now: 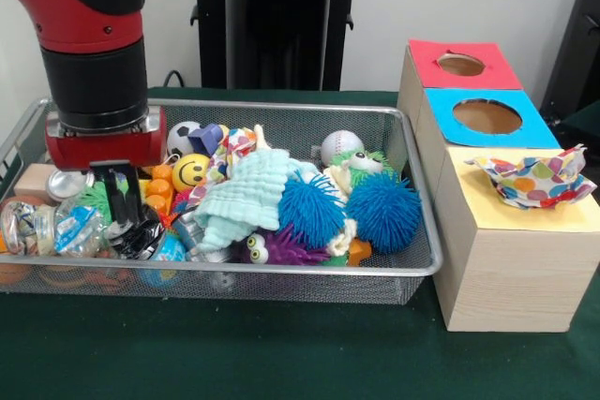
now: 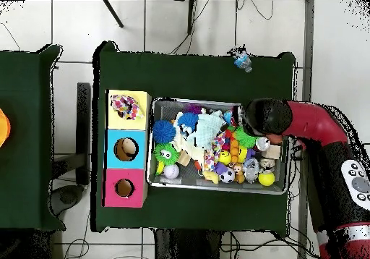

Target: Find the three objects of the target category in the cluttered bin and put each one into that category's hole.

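**Q:** Front view. Where do you stand?

**A:** Your gripper (image 1: 122, 217) is down in the wire bin (image 1: 281, 270), at its 9 o'clock end, tips sunk among crinkly wrappers. You cannot tell here whether it grips anything. At the bin's 3 o'clock sit the boxes. The red hole (image 1: 460, 65) and blue hole (image 1: 487, 116) look empty from this angle. A polka-dot cloth (image 1: 532, 180) lies bunched on the yellow box top (image 1: 525, 224), over where its hole should be, and not dropped through.

**Q:** So what counts as done?

**A:** My read is one cloth delivered but not seated, if cloth is the category. A mint cloth (image 1: 246, 196) lies mid-bin on the clutter, and a patterned scrap (image 1: 236, 143) sits at its 11 o'clock. That probably leaves two to fetch.

**Q:** Overhead?

**A:** The views are turned half round. Your arm (image 2: 311, 126) comes in from 3 o'clock and hides the gripper over the bin (image 2: 217, 189). The mint cloth (image 2: 209, 126) lies towards 12 o'clock in the bin. The polka-dot cloth (image 2: 125, 105) rests on the yellow box at 9 o'clock. Both the blue hole (image 2: 126, 149) and the red hole (image 2: 124, 188) show open.
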